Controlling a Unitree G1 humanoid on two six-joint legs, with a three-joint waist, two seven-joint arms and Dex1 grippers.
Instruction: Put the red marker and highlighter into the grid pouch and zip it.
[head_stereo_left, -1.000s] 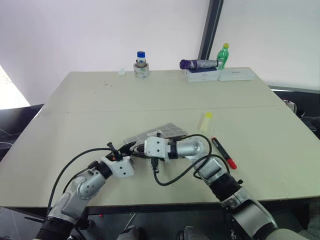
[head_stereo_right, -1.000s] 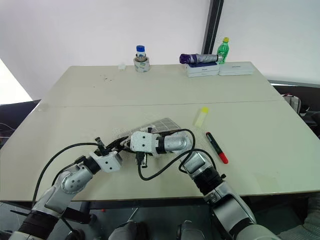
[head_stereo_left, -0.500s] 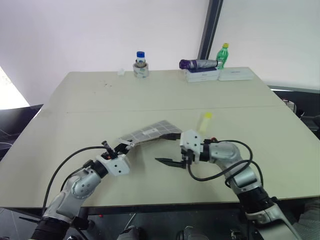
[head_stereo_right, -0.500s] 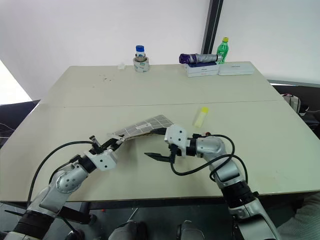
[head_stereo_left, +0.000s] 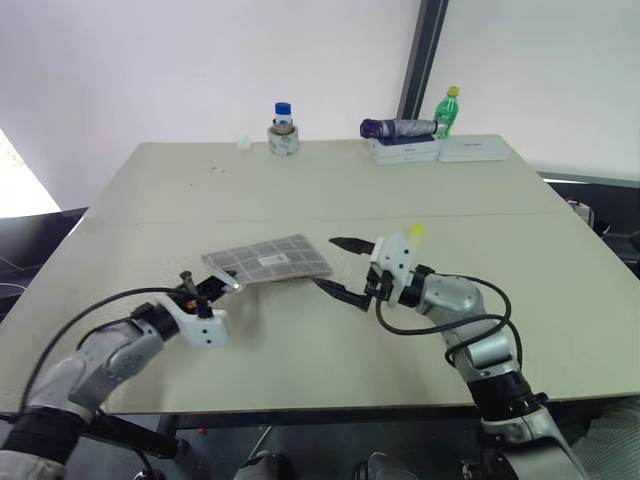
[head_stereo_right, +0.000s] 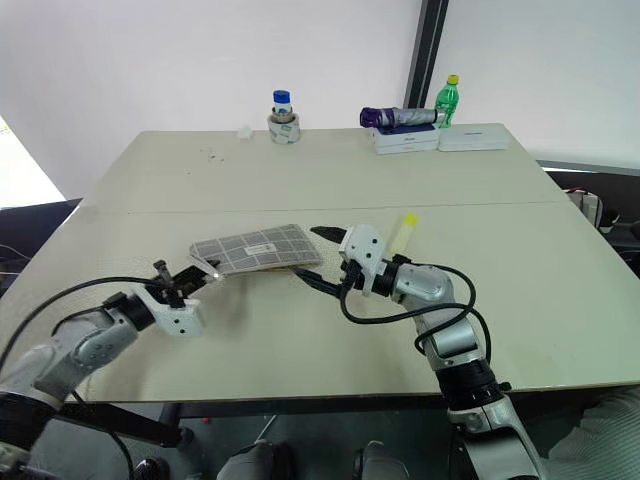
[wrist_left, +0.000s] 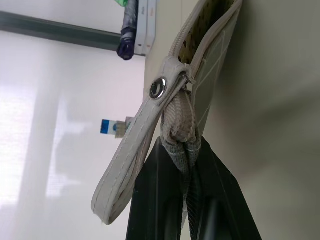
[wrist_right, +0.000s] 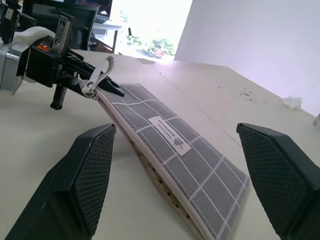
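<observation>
the left gripper (head_stereo_left: 207, 291) is clamped shut on the end of the grid pouch (head_stereo_left: 268, 259), pinching the fabric tab right beside the zipper pull (wrist_left: 159, 88), and it holds that end lifted a little so the pouch hangs out flat above the table (head_stereo_left: 330, 190) with the zipper edge facing the other arm. that looks deliberate: anchoring one end keeps the pouch taut and the mouth presented. in the wrist views the zipper teeth look parted along most of the edge, so i'd say the pouch is open enough to load. the right gripper (head_stereo_left: 337, 268) sits just off the pouch's far end with its jaws spread wide and nothing between them, pointing across at the pouch. the highlighter (head_stereo_left: 411, 233) lies on the table just behind the right gripper, yellow cap away from the robot. i can't make out the red marker; the right arm may be covering it. neither pen is in the pouch yet, so my guess is the free hand goes to fetch one while the left keeps the pouch steady.
</observation>
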